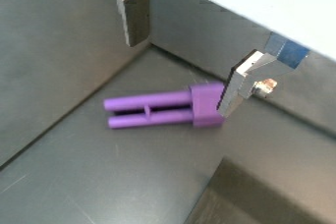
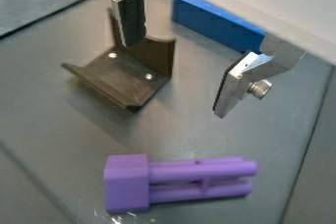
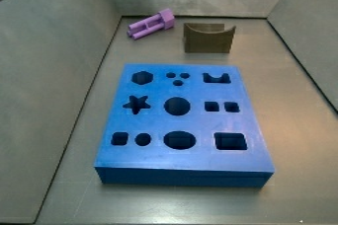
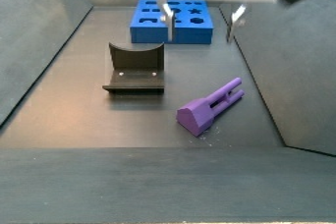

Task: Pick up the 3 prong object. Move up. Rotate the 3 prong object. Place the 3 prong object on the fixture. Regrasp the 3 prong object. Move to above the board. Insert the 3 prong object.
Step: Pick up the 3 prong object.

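gripper (image 1: 184, 66) hangs above the 3 prong object (image 1: 164, 108) with the fingers (image 1: 133, 17) spread wide and nothing between them; in both wrist views the two silver plates stand well apart, with the purple piece lying flat on the floor below. in a side view the 3 prong object (image 4: 210, 105) lies on its side just beside the fixture (image 4: 134, 69), apart from it and not touching, and the board (image 4: 172, 22) sits further off, untouched. pick not yet made, so the task looks to be at its first step. risks, as judged: the piece lies at an angle to the line between the fingers, so a descent without alignment could land one plate on the block end rather than alongside it and push the piece away; closing over the slotted prongs instead of the solid end may give a poor grip, so it could twist during the later rotation; the fixture stands near enough that a wide plate could clip its wall on the way down; depth of approach cannot be read from these views
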### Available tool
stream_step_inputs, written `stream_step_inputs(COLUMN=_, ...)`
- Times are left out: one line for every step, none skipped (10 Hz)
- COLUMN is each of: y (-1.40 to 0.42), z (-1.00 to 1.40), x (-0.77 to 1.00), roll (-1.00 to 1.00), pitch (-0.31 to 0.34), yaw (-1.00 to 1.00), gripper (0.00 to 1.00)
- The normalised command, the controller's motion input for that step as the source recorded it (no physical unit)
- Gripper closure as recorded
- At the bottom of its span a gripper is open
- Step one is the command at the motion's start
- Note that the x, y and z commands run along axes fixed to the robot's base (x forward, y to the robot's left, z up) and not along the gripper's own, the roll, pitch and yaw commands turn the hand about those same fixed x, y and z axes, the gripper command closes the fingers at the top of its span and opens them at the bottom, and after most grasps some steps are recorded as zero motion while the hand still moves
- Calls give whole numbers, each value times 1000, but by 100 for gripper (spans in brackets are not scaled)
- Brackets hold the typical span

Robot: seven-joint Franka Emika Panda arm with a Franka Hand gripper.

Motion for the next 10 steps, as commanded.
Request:
stream_step_inputs(y=0, z=-417, x=0, roll=-104, pitch=-327, yaw=-877, gripper=0)
stream_step_inputs(y=0, z=-417, x=0, roll=-100, pitch=-324, yaw=-877, gripper=0)
stream_step_inputs(y=54, z=-411, x=0, roll=0, pitch=-271, yaw=-826, gripper=0)
stream_step_inputs(y=271, z=-637, x=-91, roll=14, pitch=-157, yaw=-717, gripper=0)
stream_step_inputs(y=394, z=-846, x=-100, roll=27, pitch=-36, yaw=-626, gripper=0)
stream_step_inputs(y=391, z=-851, x=-83, roll=87, pitch=0, yaw=-591, gripper=0)
stream_step_inputs(y=320, z=-640, x=-34, roll=86, pitch=0, yaw=-629, gripper=0)
stream_step_inputs(y=37, z=-569, x=0, roll=0, pitch=-77, yaw=-777, gripper=0)
stream_step_inputs(y=20, z=-534, x=-46, roll=0, pitch=-107, yaw=-723, gripper=0)
stream_step_inputs(y=29, z=-403, x=-157, roll=0, pitch=-80, yaw=-586, gripper=0)
